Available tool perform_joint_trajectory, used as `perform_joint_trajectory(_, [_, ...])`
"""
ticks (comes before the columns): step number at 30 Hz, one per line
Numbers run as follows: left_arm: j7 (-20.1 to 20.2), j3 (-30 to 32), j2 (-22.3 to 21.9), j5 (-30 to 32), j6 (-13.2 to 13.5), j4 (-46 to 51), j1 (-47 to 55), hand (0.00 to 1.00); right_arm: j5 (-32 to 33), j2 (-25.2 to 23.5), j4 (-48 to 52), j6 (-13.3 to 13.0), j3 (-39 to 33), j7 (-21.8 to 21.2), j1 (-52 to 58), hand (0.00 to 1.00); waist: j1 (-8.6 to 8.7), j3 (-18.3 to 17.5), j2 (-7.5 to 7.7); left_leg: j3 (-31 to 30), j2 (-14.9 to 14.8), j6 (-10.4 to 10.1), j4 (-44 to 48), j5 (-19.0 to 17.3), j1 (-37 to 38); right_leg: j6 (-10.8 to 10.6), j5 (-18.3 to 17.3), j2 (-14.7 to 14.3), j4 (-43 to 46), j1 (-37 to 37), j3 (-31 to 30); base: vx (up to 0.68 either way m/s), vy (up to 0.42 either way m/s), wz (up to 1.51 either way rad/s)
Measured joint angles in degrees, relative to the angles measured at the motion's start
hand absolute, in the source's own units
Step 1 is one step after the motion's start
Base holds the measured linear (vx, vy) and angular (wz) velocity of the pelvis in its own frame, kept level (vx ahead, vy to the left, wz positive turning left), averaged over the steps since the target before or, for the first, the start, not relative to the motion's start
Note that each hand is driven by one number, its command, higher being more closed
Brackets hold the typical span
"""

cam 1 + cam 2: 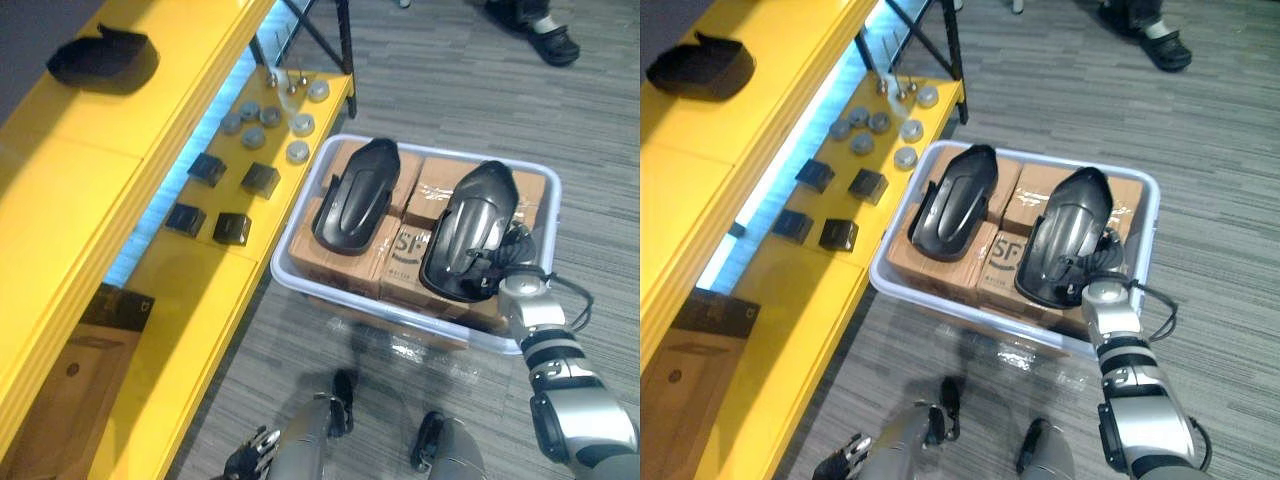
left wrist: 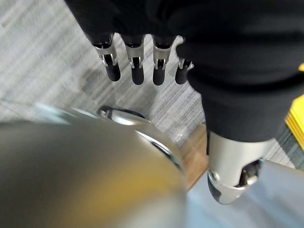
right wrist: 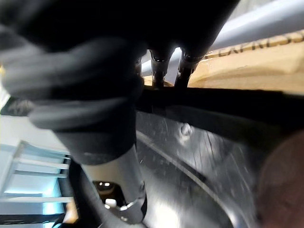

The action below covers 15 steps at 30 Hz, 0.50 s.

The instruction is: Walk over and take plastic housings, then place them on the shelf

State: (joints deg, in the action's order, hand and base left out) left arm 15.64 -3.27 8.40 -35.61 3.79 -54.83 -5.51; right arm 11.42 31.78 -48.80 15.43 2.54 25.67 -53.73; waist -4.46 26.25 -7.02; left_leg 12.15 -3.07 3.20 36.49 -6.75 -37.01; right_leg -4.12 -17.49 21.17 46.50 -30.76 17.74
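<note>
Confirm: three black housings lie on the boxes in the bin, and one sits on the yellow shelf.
Wrong: only two housings lie on the boxes in the bin, as the left eye view shows. One housing sits on the yellow shelf.

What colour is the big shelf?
The shelf is bright yellow, seen best in the left eye view.

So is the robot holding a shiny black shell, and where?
Cannot tell: the right hand is at the rim of the right glossy black plastic housing, but its grip is hidden. The left hand holds nothing.
</note>
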Motion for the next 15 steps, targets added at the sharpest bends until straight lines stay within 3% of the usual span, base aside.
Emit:
perform_joint_trajectory(4, [0.1, 0.1, -0.5, -0.4, 0.7, 0.2, -0.5, 0.00, 0.6, 1.0, -1.9, 5.3, 3.4, 2.9, -3.0, 1.00, -0.52, 0.2, -0.09, 3.4, -2.0, 0.3, 0.0, 0.2, -0.4, 0.1, 0.0, 0.1, 0.0, -1.4, -0.3, -0.05, -0.015, -0.04])
perform_joint_trajectory(15, [0.1, 0.0, -1.3, -1.4, 3.2, 0.5, -0.5, 0.00, 2.3, -0.2, -3.0, 10.0, 5.6, 2.7, -4.0, 1.00, -0.90, 0.2, -0.03, 3.9, -2.8, 0.7, 0.1, 0.5, 0.6, 0.8, -0.3, 0.1, 1.1, -1.2, 0.2, 0.00, -0.036, -0.04])
